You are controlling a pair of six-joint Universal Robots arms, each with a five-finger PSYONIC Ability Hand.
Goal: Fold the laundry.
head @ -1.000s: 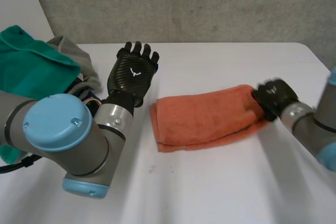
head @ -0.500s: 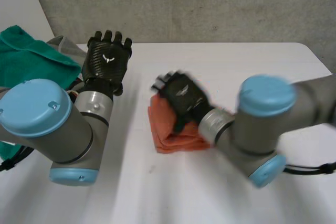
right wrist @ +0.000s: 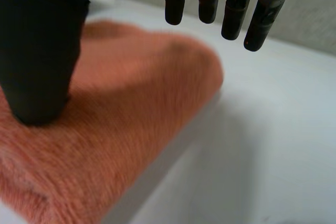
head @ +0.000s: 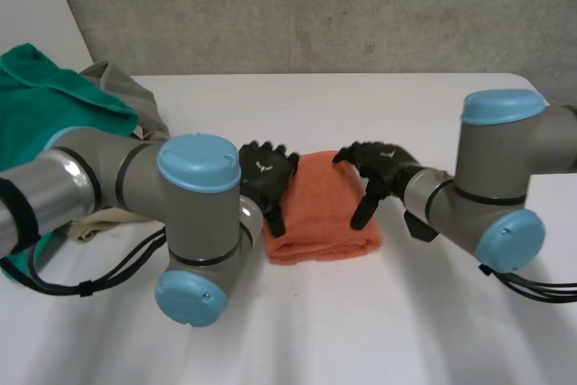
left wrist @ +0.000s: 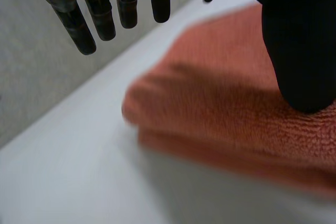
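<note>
Head camera above, behind; both wrist cameras close on same towel [head: 320, 214]

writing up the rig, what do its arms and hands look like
The left arm and right arm are grey tubes with round light-blue joint caps. The left hand and right hand are black, each with a small white mark on its back.

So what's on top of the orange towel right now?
The left robot hand and right robot hand are moving at the sides of the folded orange towel, thumbs over its top. The cloth beneath them is mostly in plain view.
</note>
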